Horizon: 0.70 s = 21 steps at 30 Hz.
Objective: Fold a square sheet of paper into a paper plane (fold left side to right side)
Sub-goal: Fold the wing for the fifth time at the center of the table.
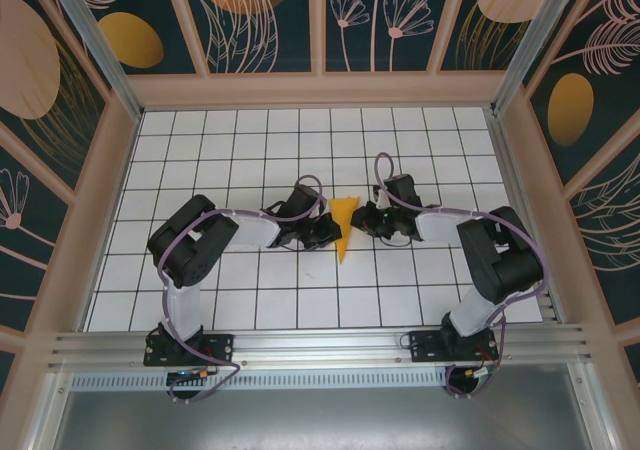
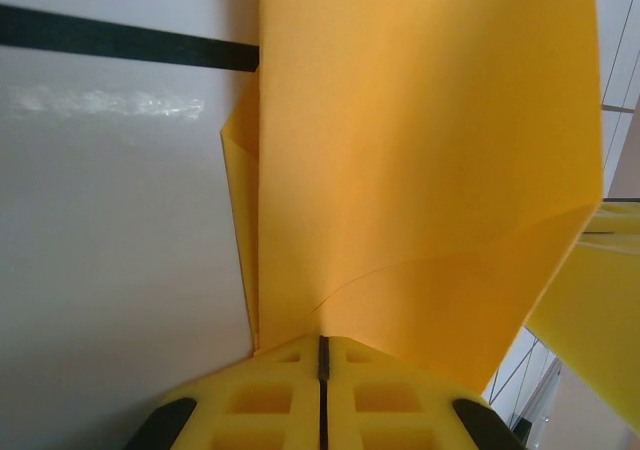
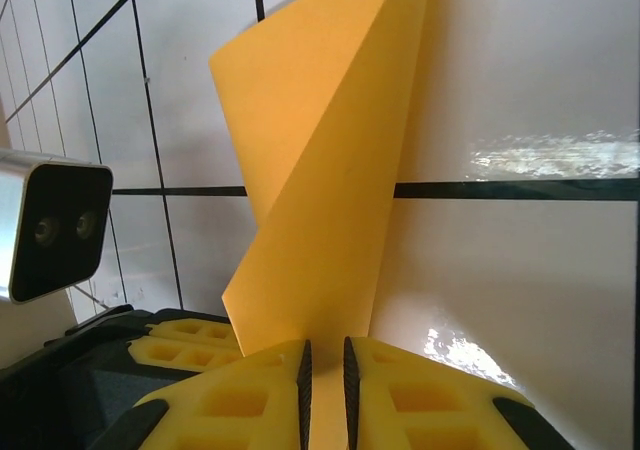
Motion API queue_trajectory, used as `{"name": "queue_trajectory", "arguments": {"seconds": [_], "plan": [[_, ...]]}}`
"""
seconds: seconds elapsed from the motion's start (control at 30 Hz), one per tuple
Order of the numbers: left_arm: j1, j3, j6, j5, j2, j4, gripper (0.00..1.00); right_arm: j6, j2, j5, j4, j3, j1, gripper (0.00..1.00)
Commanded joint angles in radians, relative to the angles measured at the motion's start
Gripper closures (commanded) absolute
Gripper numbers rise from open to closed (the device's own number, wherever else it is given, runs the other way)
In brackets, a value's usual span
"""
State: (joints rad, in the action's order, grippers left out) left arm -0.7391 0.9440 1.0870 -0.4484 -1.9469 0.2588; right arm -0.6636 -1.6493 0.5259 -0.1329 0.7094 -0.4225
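- The paper plane (image 1: 343, 222) is sitting at the middle of the desk (image 1: 250, 150). It is a narrow orange-yellow wedge pointing toward the arm bases, between the two arms. I cannot tell whether it is resting on the tiles or hanging just clear of them.
- I am reading the left-to-right fold as the step in hand. From the left wrist, a flap is curving across the body of the sheet, and its crease is looking soft rather than pressed flat.
- The next move, as I am judging it, is calling for the layers to be laid down and the ridge pressed sharp. One side should be holding while the other is letting go, since a slip could skew the edges.
- The left end effector (image 2: 322, 352) is clenching the paper's near edge, with its pads meeting along a bare dark line.
- The right end effector (image 3: 323, 358) is at the opposite side, not gripping it. Its jaws are parted only by a thin slit, and the orange sheet is showing inside it.
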Motion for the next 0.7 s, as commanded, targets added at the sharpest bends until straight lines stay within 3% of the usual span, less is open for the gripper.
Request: {"name": "queue_trajectory", "arguments": {"seconds": [0.0,0.4,0.67], "plan": [[-0.005,-0.017,0.014,0.002,-0.026,0.022,0.92,0.009,-0.025,0.027,-0.033,0.017,-0.010,0.79],[-0.005,-0.030,0.013,0.015,-0.002,0.028,0.91,0.013,-0.041,0.016,-0.040,0.001,-0.012,0.65],[-0.004,-0.035,0.010,0.024,0.014,0.026,0.90,0.023,-0.072,0.013,-0.011,0.008,-0.016,0.60]]}}
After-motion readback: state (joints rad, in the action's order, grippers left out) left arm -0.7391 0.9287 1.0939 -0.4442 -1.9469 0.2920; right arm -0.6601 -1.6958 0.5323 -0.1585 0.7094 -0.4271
